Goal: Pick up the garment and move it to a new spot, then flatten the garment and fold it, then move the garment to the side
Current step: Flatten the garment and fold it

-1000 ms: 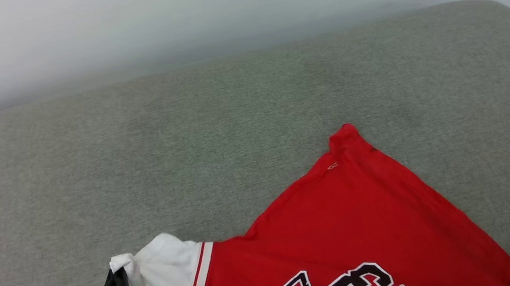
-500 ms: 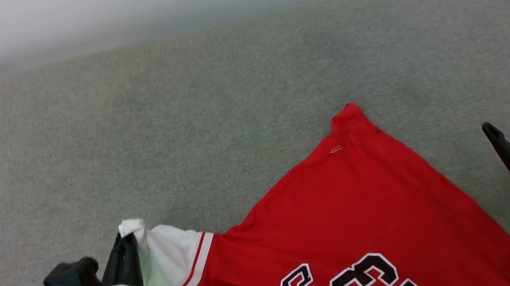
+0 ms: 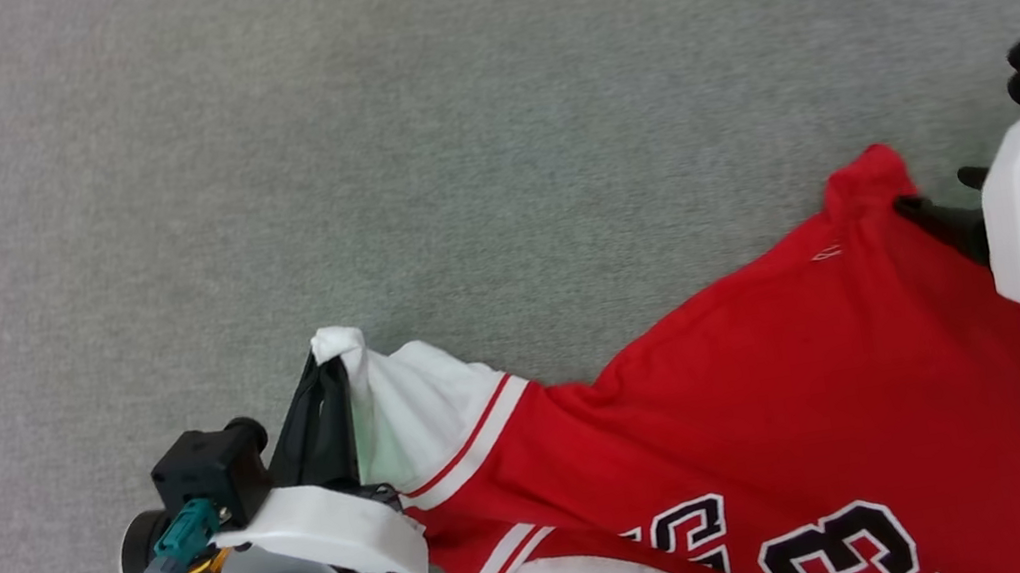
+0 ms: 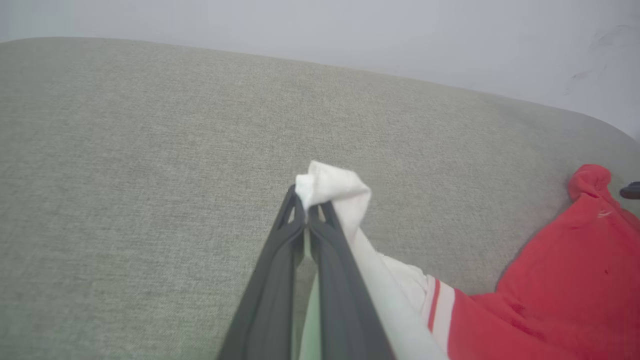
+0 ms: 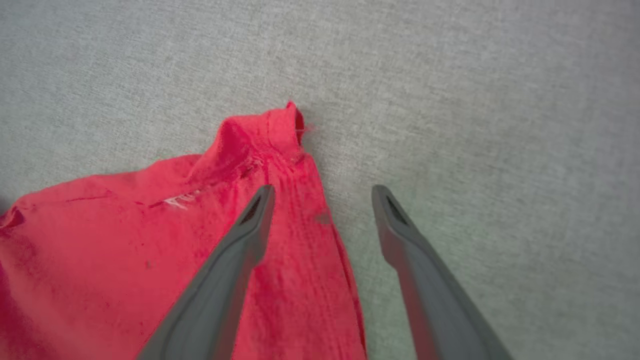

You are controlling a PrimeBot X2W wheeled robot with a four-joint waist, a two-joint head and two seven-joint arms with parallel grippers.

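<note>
The grey-green cushion (image 3: pixel 447 134) now covers the head view from edge to edge. Half a second ago the pale wall showed beyond its far edge, so the camera has tipped down. The garment (image 3: pixel 788 386) lies spread on the cushion, well short of that far edge, its black numbers (image 3: pixel 843 550) facing up. It sits much as it did before.

The right gripper (image 5: pixel 320 192) has come in from the bare cushion beside the shirt. Its fingers (image 5: pixel 240 240) are spread wide, one over the red cloth and the other over bare cushion, straddling the hem just below the peaked red corner (image 5: pixel 270 130).

The left gripper (image 4: pixel 306 212) still has its fingers pressed together, pinching the tip of the white sleeve (image 3: pixel 418 411) and lifting it into a small peak.
</note>
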